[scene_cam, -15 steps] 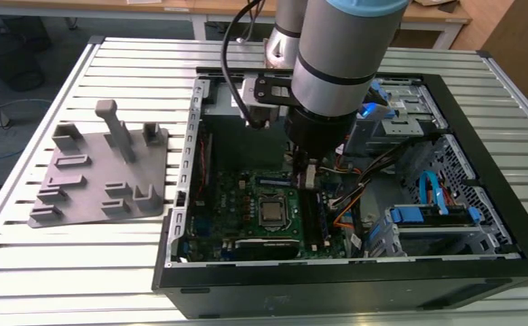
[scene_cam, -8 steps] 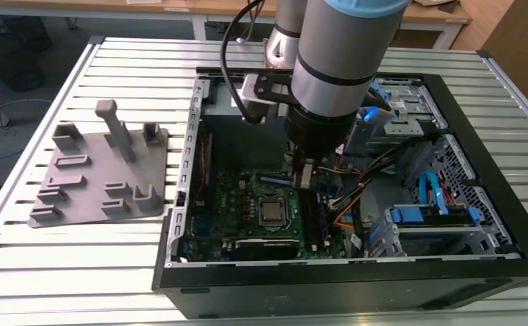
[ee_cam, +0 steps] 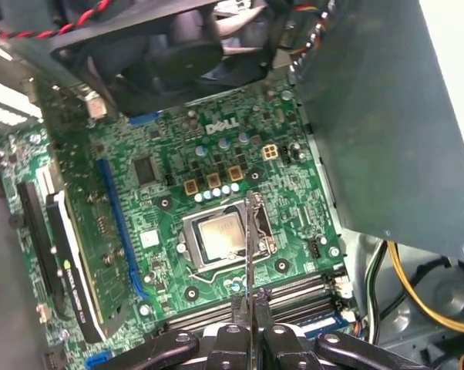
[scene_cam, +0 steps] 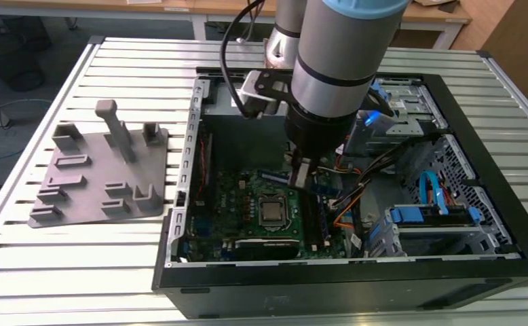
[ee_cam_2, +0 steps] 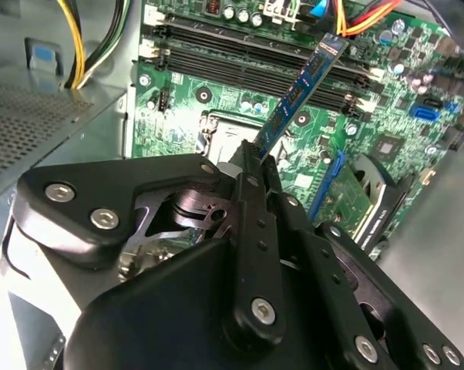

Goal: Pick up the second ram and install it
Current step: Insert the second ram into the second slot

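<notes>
- The gripper (ee_cam_2: pixel 251 158) is clamped on the second ram (ee_cam_2: pixel 305 85), pinching it near the middle so the blue strip juts out over the motherboard (ee_cam_2: pixel 178 131) (probably so its edge can line up with the black slots (ee_cam_2: pixel 240 58)).
- The open computer case (scene_cam: pixel 355 288) lies on a slatted metal table (scene_cam: pixel 65 272).
- In the exterior view, a grey holder (scene_cam: pixel 101 170) sits at nine o'clock from the case, and a wooden desk (scene_cam: pixel 155 8) at twelve.

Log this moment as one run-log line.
gripper: shut on second ram | position: tilted above the motherboard, not in a slot | place: inside the open computer case
</notes>
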`<state>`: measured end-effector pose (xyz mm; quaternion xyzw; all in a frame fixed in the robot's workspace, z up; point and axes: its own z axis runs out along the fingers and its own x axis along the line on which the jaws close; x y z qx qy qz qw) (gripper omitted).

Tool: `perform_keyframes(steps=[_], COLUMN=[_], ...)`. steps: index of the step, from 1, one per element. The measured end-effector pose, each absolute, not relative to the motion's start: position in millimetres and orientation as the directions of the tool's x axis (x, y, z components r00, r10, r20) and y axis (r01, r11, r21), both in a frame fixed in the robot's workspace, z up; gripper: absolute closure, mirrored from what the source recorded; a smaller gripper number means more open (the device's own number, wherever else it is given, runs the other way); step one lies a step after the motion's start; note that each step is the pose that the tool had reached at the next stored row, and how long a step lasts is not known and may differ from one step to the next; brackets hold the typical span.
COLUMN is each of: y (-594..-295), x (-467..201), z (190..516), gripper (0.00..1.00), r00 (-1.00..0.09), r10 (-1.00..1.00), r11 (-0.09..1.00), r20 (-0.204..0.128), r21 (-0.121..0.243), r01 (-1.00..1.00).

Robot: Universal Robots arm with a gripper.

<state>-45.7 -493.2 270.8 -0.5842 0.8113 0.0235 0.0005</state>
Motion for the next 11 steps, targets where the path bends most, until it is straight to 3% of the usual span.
perform_keyframes(steps=[11], y=[-493.2], x=[-45.8], z=[269.9], gripper=[0.86], r00=[-0.448], r10=[-0.894], r11=[0.447], r20=[-0.028], r21=[0.038], r01=[-0.894])
